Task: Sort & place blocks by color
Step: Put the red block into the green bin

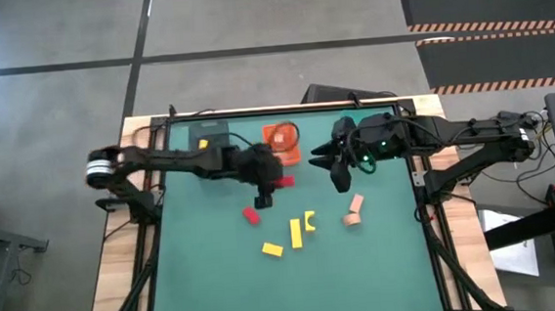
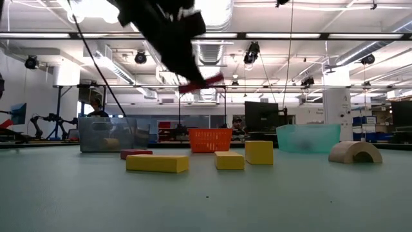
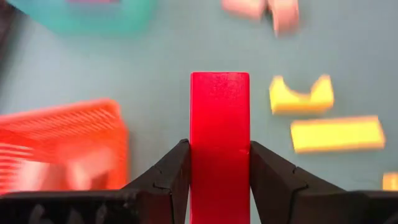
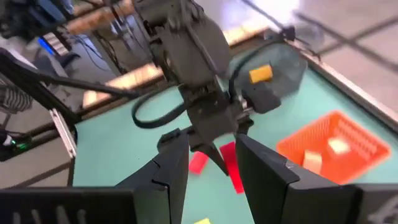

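- The left hand (image 3: 219,163) is clamped on a red bar (image 3: 219,137), held in the air above the green table (image 1: 217,277) just beside the orange tray (image 1: 282,143); the low view shows the bar well above the surface.
- The right hand (image 4: 211,165) hangs over the table's far right part, fingers (image 4: 171,168) apart and nothing between them.
- A second red block (image 1: 250,215) lies on the table near the left hand, on its near side.
- Three yellow blocks sit in the middle: a flat bar (image 1: 272,249), an upright-lying bar (image 1: 296,234) and a notched piece (image 1: 309,220), close together but apart.
- A pale pink arch (image 1: 352,219) and a pale pink bar (image 1: 357,204) lie touching, to the right of the yellow ones.
- The orange tray holds two pale blocks (image 4: 323,154), seen from the right wrist.
- The dark grey tray (image 1: 208,135) at the far left holds one yellow block (image 1: 203,143).
- The teal tray (image 2: 308,137) shows at the table's far side in the low view; its contents cannot be told.
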### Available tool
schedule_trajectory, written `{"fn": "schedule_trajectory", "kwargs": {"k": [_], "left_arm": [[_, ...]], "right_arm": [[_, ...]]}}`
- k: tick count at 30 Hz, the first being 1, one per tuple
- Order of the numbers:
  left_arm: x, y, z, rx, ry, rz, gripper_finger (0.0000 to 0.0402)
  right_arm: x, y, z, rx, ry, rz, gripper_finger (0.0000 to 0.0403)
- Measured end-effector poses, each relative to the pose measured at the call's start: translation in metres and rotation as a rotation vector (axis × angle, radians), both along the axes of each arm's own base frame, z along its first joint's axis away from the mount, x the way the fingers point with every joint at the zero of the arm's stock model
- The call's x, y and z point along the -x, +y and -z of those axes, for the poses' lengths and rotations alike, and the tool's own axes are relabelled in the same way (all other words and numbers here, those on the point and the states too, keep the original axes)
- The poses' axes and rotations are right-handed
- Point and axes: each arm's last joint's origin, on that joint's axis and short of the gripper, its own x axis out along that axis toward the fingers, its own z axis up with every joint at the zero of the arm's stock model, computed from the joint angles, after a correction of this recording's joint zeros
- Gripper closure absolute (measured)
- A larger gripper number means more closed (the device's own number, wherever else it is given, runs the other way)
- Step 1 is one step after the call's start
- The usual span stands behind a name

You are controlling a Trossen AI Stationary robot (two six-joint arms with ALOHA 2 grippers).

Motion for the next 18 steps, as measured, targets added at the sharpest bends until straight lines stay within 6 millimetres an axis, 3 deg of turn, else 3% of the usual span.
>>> {"fn": "schedule_trajectory", "kwargs": {"k": [11,18], "left_arm": [[0.057,-0.005,-0.106,0.071,-0.483,-0.16,0.0286],[0.074,-0.01,-0.143,0.106,-0.746,-0.15,0.0286]], "right_arm": [[-0.009,0.001,-0.02,0.157,-0.21,-0.059,0.028],[-0.02,0.001,-0.027,0.219,-0.32,-0.076,0.028]]}}
